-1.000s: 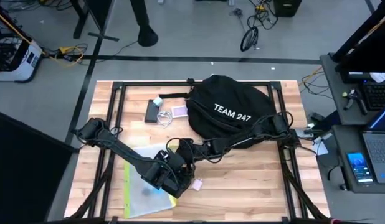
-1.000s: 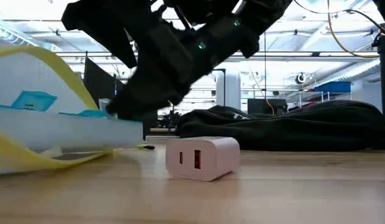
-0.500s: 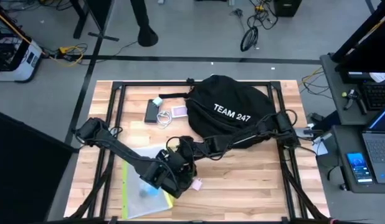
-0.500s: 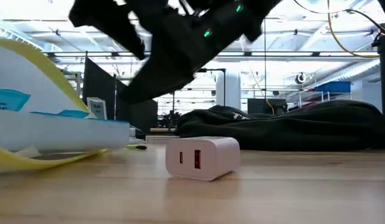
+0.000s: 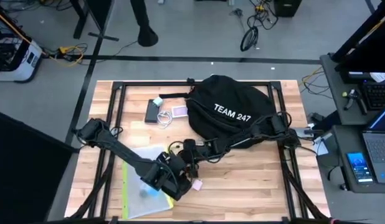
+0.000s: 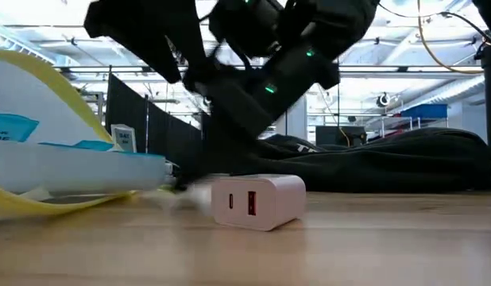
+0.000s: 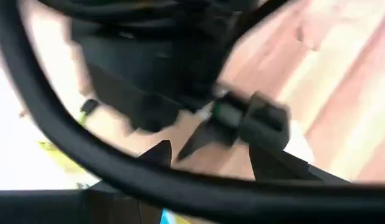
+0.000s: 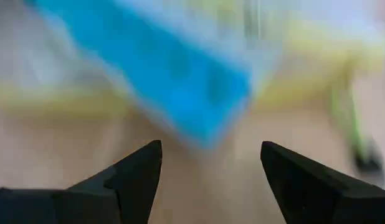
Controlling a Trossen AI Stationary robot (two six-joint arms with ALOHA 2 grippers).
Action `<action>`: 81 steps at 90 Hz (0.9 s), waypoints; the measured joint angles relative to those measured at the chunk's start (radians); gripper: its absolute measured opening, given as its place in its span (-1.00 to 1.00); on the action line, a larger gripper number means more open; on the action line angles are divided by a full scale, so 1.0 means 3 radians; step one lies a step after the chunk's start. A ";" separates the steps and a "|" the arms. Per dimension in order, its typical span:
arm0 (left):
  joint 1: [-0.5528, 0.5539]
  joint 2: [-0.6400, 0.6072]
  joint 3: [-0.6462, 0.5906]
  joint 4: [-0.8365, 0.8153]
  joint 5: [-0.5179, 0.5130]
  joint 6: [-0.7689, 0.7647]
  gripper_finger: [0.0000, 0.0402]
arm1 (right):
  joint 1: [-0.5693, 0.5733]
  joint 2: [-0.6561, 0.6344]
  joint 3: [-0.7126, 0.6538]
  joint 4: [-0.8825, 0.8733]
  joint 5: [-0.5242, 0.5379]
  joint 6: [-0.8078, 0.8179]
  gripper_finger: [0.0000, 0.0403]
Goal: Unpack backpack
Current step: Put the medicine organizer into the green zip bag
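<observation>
A: Where is the backpack (image 5: 228,112) on the wooden table (image 5: 255,186)?

B: It lies flat at the far middle of the table, its "TEAM 247" lettering facing up. Every other item sits toward the left arm's side of it or toward the near edge.

A: What looks already unpacked?

B: Nearest the backpack's left flank are a dark flat device (image 5: 151,111), a white cable (image 5: 163,117), a small pinkish card (image 5: 179,111) and a small pale blue item (image 5: 157,101). Farther from the backpack, by the near edge, lies a yellow-edged clear pouch (image 5: 142,193) with a blue item inside, and just beside it a pink USB charger (image 6: 257,200). So a good share appears done. Whether anything remains inside the backpack cannot be told; it looks fairly flat.

A: And the arms?

B: Both meet in front of the backpack, over the pouch and charger. The right gripper (image 8: 208,171) reaches across from the backpack's right side; its fingers are spread with nothing between them, facing the pouch's blue content. The left gripper (image 5: 169,180) is over the pouch's corner, and whether its fingers are apart or together cannot be told.
</observation>
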 joint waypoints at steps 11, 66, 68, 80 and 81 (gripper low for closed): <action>-0.0022 -0.0013 0.0009 0.0022 0.0070 -0.0027 0.00 | -0.0009 0.0130 0.0083 0.0612 0.0038 -0.0049 0.28; -0.0009 -0.0013 0.0147 0.0038 -0.0064 0.0218 0.00 | -0.0075 -0.0336 0.0260 -0.0435 0.0231 -0.0825 0.28; -0.0012 -0.0013 0.0171 0.0024 -0.0077 0.0246 0.00 | -0.0075 -0.0341 0.0260 -0.0418 0.0224 -0.0857 0.28; -0.0012 0.0005 0.0323 -0.0061 0.0005 0.0246 0.00 | -0.0071 -0.0268 0.0264 -0.0291 0.0135 -0.1103 0.28; -0.0012 0.0007 0.0341 -0.0068 0.0019 0.0247 0.00 | -0.0070 -0.0255 0.0266 -0.0272 0.0127 -0.1133 0.28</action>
